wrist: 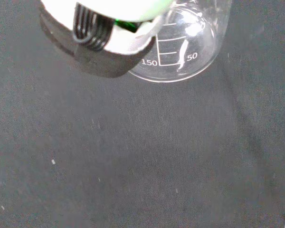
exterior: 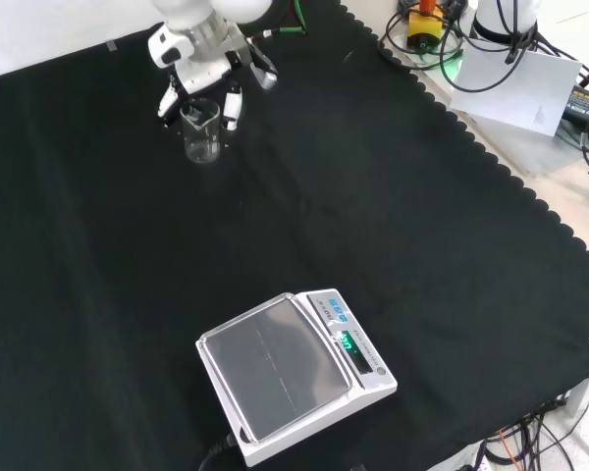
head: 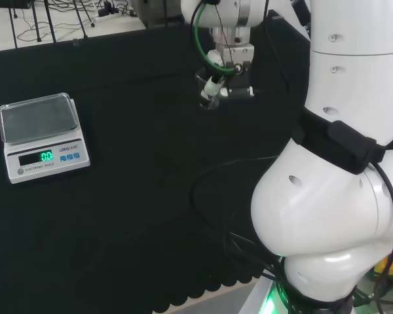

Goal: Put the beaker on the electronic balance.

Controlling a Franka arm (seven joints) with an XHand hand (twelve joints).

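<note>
A clear glass beaker is held in the air by my hand near the far edge of the cloth in the front view. My hand is right above it, with fingers curled down on both sides of its rim. In the head view the hand hangs at the top middle with the beaker under it. The wrist view shows the beaker with printed marks, close against a black and white finger. The electronic balance, white with a grey pan and a lit green display, sits near the front; in the head view the balance is at the left.
The arm's own white links take up the right of the head view. Beyond the cloth's scalloped edge lie papers and cables. Bare black cloth lies between the beaker and the balance.
</note>
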